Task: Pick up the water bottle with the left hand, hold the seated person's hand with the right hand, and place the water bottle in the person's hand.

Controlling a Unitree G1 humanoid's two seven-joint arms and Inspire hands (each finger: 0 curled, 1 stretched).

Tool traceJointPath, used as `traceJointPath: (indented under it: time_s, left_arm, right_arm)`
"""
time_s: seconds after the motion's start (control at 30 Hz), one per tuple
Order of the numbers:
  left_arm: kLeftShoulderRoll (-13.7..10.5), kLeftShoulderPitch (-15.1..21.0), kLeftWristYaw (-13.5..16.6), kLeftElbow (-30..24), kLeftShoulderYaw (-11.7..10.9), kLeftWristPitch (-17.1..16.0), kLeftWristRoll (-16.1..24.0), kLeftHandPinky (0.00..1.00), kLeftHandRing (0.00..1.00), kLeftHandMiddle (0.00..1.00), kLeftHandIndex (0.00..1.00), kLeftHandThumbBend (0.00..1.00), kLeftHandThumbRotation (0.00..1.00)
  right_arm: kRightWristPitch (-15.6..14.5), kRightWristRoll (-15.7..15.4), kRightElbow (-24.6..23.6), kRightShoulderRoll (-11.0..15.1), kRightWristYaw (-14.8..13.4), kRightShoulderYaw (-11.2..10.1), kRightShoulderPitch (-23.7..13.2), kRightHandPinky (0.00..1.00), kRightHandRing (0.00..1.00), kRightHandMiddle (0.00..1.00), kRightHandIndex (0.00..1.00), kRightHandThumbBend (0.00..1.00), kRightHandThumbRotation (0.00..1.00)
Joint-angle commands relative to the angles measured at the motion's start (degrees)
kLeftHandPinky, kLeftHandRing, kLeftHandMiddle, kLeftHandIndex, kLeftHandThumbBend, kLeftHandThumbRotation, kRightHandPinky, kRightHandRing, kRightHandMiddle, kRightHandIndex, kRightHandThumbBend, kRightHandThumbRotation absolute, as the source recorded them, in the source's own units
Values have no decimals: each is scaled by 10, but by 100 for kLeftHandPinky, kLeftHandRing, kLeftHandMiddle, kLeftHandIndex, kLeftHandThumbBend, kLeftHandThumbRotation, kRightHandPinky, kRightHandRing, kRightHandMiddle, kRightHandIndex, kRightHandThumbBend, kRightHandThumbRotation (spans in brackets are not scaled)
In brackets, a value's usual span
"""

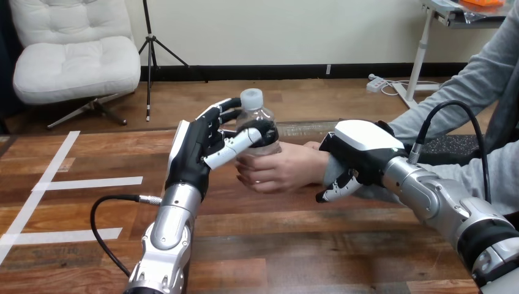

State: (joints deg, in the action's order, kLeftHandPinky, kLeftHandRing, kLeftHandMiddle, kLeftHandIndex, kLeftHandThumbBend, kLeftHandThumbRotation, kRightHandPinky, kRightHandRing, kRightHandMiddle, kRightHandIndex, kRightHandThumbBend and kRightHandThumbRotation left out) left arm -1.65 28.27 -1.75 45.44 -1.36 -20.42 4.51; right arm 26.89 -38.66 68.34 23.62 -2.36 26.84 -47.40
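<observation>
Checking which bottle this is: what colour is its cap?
White, seen best in the head view: the cap tops the clear water bottle.

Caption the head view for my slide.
Left hand and the person's hand both hold the water bottle; right hand is closed beside the person's wrist.

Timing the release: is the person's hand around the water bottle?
Yes, the person's hand grips the water bottle, alongside the left hand.
</observation>
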Motion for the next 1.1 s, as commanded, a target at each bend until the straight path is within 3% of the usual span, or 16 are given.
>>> traceJointPath:
  time_s: [0.0,0.47,1.0,1.07]
  left_arm:
    - [6,46,-12,-36,12,0,-4,98,98,99,97,100,89]
    - [13,28,-23,-63,3,-5,-24,100,100,100,99,100,99]
    - [13,-11,-45,-122,-8,5,-64,100,100,100,100,94,100]
    - [13,-16,-47,-129,-9,8,-68,100,100,100,100,94,100]
  right_arm:
    - [12,19,-29,-6,-23,-23,-79,15,20,26,28,65,0]
    - [10,22,-25,-5,-19,-23,-78,15,19,25,27,65,0]
    - [9,34,-30,0,-3,-29,-73,15,20,26,28,66,0]
    - [6,34,-31,0,2,-29,-73,17,22,28,30,66,5]
